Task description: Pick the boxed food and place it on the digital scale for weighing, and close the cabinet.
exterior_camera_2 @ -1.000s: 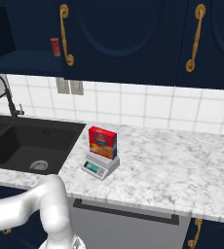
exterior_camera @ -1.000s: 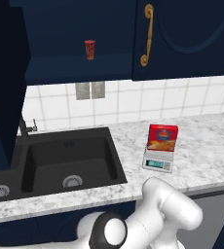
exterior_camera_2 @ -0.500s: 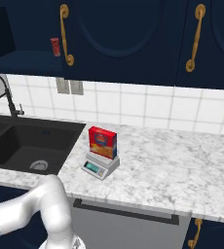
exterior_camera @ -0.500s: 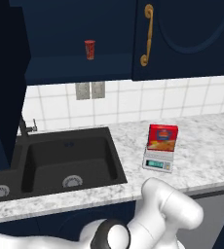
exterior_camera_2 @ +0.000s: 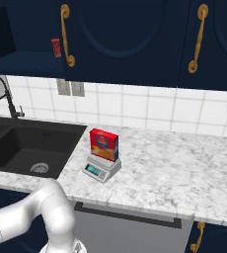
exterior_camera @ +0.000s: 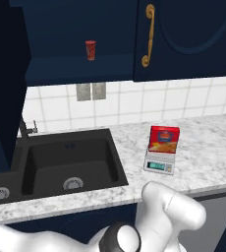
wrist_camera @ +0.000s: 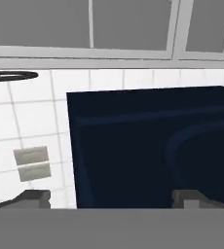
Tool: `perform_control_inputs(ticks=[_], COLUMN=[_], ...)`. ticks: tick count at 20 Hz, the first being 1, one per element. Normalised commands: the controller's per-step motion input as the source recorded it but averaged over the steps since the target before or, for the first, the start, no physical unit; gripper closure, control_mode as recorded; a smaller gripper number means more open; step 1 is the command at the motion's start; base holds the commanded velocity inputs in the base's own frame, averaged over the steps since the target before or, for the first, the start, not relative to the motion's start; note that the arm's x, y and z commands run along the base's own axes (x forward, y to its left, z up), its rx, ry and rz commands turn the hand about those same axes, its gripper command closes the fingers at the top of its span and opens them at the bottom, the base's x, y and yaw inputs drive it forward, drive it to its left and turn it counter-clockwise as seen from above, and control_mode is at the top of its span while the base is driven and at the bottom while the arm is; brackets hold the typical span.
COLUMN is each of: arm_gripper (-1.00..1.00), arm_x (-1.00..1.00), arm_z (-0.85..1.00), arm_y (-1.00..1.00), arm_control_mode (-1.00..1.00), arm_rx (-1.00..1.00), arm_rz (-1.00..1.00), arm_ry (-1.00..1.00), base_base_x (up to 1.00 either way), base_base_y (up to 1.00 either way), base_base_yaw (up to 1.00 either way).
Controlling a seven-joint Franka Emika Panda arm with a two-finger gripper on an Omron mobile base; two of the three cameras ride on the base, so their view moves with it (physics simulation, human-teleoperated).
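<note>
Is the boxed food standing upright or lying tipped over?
Upright: the boxed food stands on its base on the digital scale, red front facing the room.

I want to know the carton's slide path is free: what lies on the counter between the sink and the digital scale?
Nothing: between the sink and the digital scale there is bare marble counter, in both base views.
</note>
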Motion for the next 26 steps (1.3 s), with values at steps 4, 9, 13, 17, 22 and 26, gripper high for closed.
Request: perform_control_inputs(ticks=[4,9,13,17,22,26], arm_gripper=[-1.0,-1.0,-1.0,-1.0,-1.0,-1.0], arm_x=[0.05,0.0,0.0,0.02,0.41,0.89], arm_z=[0.44,0.56,0.88,0.86,0.58,0.24], arm_y=[-0.46,-0.81,-1.0,-1.0,-1.0,-1.0], arm_control_mode=[-1.0,-1.0,-1.0,-1.0,-1.0,-1.0], arm_rx=[-0.14,-0.02,0.06,0.12,0.14,0.16], arm_rz=[-0.06,-0.13,-0.1,-0.04,-0.01,0.01], arm_ry=[0.0,-0.2,-0.3,-0.28,-0.05,0.01], base_base_x=[0.0,0.0,0.0,0.0,0.0,0.0], base_base_y=[0.0,0.0,0.0,0.0,0.0,0.0], base_base_yaw=[0.0,0.0,0.0,0.0,0.0,0.0])
